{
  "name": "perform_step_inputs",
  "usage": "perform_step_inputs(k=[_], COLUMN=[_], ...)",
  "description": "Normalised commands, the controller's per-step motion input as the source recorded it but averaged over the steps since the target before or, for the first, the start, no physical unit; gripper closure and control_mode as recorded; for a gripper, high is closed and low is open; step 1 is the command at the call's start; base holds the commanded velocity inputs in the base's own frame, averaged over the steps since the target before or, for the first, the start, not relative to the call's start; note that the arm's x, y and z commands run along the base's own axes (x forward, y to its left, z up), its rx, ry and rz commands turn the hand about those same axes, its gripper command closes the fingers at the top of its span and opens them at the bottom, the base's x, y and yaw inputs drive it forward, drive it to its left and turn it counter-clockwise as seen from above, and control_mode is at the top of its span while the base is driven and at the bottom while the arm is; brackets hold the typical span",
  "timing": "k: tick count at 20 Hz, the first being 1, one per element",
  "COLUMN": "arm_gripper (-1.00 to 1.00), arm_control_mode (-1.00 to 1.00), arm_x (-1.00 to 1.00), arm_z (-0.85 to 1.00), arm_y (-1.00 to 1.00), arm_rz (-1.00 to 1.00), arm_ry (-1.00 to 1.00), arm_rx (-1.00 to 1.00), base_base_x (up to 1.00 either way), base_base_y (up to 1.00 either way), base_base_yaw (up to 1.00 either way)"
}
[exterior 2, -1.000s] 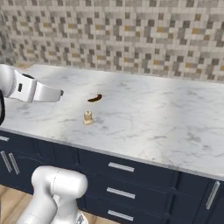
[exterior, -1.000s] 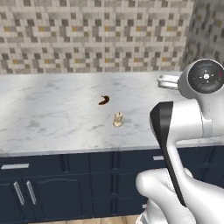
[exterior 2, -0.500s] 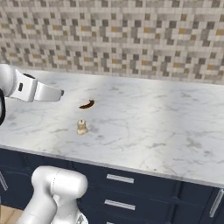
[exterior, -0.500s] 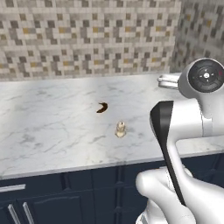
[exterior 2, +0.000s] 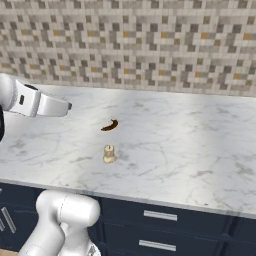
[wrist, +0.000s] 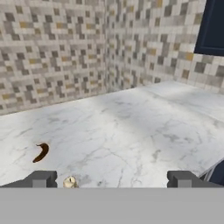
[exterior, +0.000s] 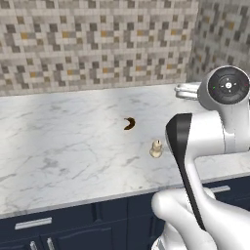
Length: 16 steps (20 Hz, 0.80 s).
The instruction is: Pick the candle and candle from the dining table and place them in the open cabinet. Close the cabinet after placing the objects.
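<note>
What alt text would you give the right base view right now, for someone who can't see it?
A short cream candle stands on the white marble dining table, with a brown crescent candle lying apart from it, farther back toward the mosaic tile wall. The white arm reaches in from the left above the marble, touching neither; navy drawer fronts run below.

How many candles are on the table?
2. The short cream candle stands on the marble table, in front of the brown candle.

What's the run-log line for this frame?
phase: approach | gripper: open, empty | cream candle: upright on dining table | brown candle: beside cream candle
</note>
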Motion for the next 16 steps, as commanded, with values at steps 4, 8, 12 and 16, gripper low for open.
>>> perform_step_inputs(k=[4,8,12,16], arm_gripper=[-1.00,-1.00,-1.00,-1.00], arm_control_mode=[1.00,-1.00,-1.00,-1.00], arm_x=[0.00,-0.08,-0.03,-0.01], arm_z=[0.00,-0.05,-0.17,-0.27], arm_y=[0.00,0.31,0.90,0.46], arm_rz=[0.00,0.00,0.00,0.00], arm_ry=[0.00,0.00,0.09,0.11], arm_rx=[0.00,-0.03,-0.07,-0.02], base_base_x=[0.01,-0.04,0.00,0.00], base_base_y=[0.02,0.15,0.00,0.00], base_base_yaw=[0.00,0.00,0.00,0.00])
